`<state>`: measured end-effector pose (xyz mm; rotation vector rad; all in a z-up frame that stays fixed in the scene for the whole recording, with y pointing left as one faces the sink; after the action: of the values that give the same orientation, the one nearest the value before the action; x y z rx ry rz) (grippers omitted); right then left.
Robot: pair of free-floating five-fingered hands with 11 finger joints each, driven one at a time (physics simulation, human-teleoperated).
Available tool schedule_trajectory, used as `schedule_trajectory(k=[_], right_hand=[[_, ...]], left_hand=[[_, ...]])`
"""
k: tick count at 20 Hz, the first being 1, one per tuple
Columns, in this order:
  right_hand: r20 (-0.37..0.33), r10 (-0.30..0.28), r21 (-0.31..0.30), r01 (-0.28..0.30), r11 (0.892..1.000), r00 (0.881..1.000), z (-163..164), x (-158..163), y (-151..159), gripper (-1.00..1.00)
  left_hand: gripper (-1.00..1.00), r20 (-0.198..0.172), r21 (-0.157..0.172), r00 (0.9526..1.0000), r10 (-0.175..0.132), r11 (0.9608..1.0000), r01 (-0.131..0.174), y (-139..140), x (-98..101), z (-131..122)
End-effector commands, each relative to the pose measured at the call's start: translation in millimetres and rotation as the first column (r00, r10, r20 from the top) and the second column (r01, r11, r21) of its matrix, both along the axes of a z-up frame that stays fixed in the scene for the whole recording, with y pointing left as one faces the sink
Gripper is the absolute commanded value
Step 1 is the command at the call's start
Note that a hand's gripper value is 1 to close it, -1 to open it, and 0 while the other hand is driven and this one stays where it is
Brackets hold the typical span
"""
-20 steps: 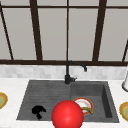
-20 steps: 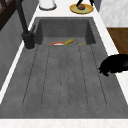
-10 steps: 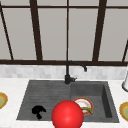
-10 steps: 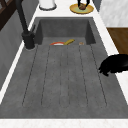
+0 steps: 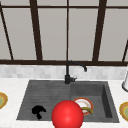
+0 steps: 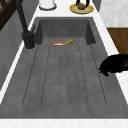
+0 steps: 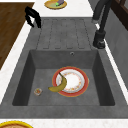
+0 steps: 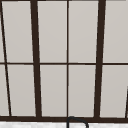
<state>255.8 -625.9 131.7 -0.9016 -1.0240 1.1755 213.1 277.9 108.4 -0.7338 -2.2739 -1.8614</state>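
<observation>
Over the ribbed drainboard left of the sink basin (image 7: 30, 75), near its front edge, the left hand (image 5: 38, 111) hangs with fingers curled downward, gripping nothing. Well apart from it, down in the basin, a banana (image 7: 59, 85) lies across the front rim of a red-edged plate (image 7: 75, 81), with a small round bit (image 7: 38, 91) just beside the banana on the basin floor. Behind the basin stands the black faucet (image 5: 68, 75), and a red ball (image 5: 67, 114) shows close up in the front view.

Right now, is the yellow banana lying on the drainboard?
No, the yellow banana rests on the red-rimmed white plate inside the grey sink basin.
</observation>
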Motion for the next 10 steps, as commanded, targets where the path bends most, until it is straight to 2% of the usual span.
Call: schedule_trajectory(k=[1,3,6,8,10], right_hand=[[0.000,0.000,-0.058,0.000,0.998,1.000,-27.6,0.0,0.0,-1.00],[0.009,0.003,-0.077,-0.002,0.997,1.000,-37.3,5.1,2.0,-1.00],[-0.042,0.020,-0.073,-0.023,0.997,0.999,-39.2,24.3,0.3,-1.00],[-0.099,0.036,-0.052,-0.041,0.998,0.994,-39.5,39.6,-4.1,-1.00],[-0.185,0.045,-0.035,-0.053,0.998,0.982,-38.2,55.1,-7.5,-1.00]], left_hand=[[0.00,0.000,0.000,1.0000,0.000,1.0000,0.000,0.0,0.0,0.0],[0.00,0.000,0.000,1.0000,0.000,1.0000,0.000,0.0,0.0,0.0],[0.00,0.000,0.000,1.0000,0.000,1.0000,0.000,0.0,0.0,0.0],[0.00,0.000,0.000,1.0000,0.000,1.0000,0.000,0.0,0.0,0.0],[0.00,0.000,0.000,1.0000,0.000,1.0000,0.000,0.0,0.0,0.0]])
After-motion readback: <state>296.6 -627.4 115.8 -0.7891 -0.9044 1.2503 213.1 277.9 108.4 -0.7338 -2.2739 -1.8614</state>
